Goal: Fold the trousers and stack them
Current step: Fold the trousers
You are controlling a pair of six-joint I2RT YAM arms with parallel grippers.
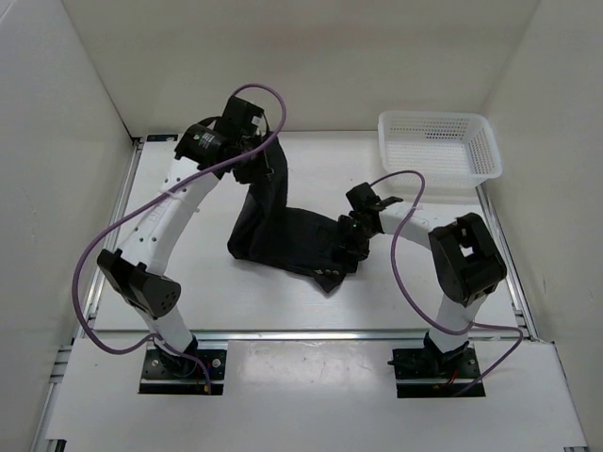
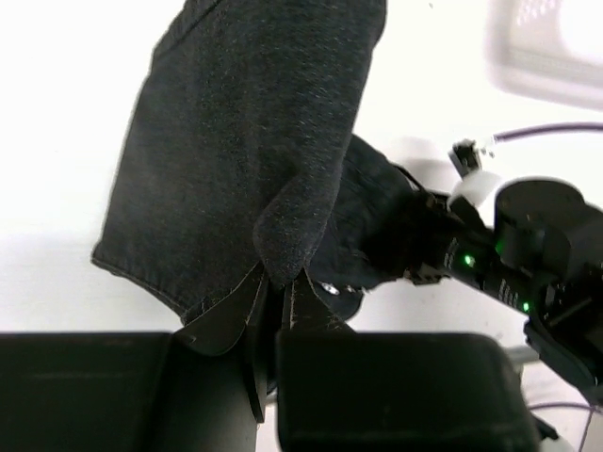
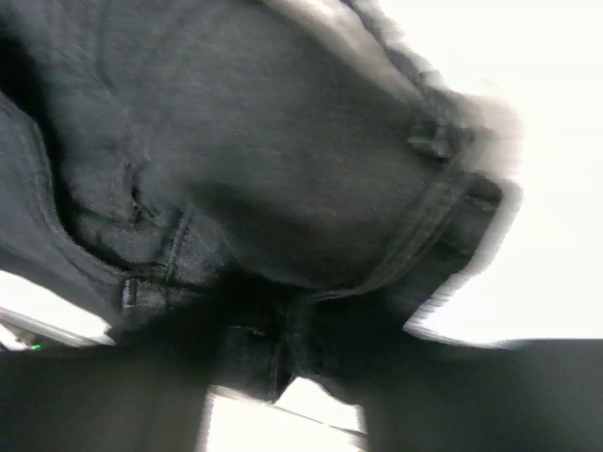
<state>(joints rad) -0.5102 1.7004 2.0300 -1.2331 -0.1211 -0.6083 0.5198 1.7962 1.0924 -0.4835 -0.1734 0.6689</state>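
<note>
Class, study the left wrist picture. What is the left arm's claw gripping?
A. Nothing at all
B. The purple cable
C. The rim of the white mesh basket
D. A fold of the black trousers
D: the left claw is closed on a pinched fold of the black trousers, with the rest of the cloth spreading out beyond it.
</note>
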